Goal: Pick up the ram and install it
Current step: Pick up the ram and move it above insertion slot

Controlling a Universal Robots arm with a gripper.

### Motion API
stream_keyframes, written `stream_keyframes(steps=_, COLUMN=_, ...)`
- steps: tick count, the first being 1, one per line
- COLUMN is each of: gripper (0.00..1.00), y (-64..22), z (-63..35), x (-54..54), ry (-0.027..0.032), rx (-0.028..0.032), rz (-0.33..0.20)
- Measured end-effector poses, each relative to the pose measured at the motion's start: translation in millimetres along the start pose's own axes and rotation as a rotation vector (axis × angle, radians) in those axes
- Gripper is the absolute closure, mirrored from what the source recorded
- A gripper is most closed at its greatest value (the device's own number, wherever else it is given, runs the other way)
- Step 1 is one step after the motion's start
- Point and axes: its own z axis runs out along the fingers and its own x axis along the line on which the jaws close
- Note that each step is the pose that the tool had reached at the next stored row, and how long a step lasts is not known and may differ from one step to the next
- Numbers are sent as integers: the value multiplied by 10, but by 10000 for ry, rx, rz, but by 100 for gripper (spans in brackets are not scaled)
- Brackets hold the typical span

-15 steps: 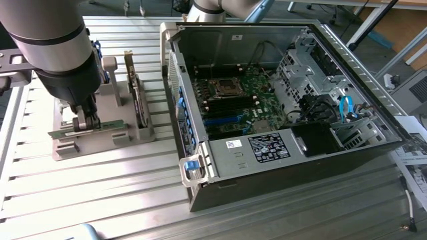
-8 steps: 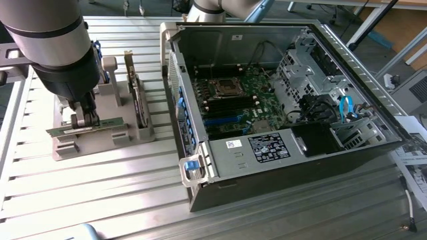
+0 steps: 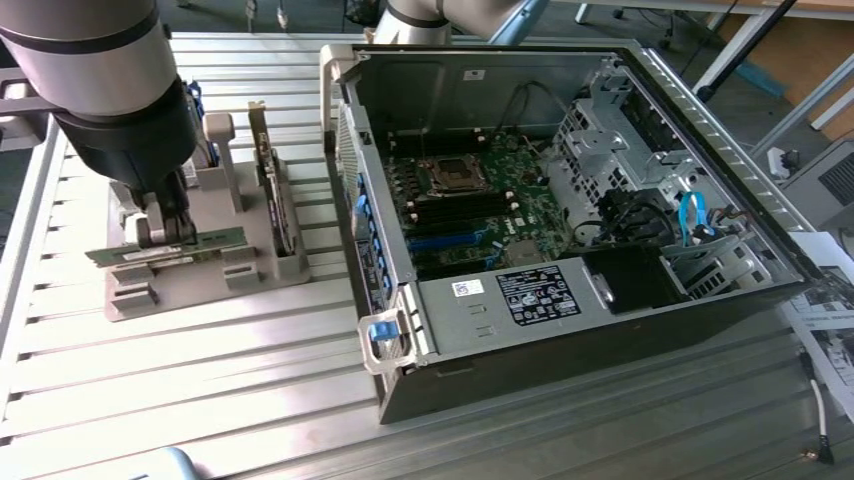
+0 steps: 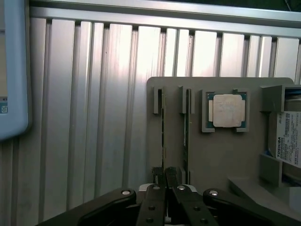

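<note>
The end effector (image 4: 164, 173) is clamped on the ram (image 3: 127, 256) in the gray holder (image 4: 221, 160). The wrist view adds a processor chip (image 4: 228, 110) in that holder; the exterior view, an open computer case (image 3: 467, 75) beside it on the slatted desk (image 3: 200, 380).

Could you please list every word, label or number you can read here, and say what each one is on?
"TOSHIBA": on the hard drive label.
Smaller print on that same label: too blurred to read.
Black label and white sticker on the computer case: too small to read.
</note>
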Motion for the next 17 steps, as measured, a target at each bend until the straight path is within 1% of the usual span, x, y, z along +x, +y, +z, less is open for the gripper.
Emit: stream_keyframes(steps=17, gripper=88, y=-10, z=-249, x=-4, ry=0, rx=0, rz=0)
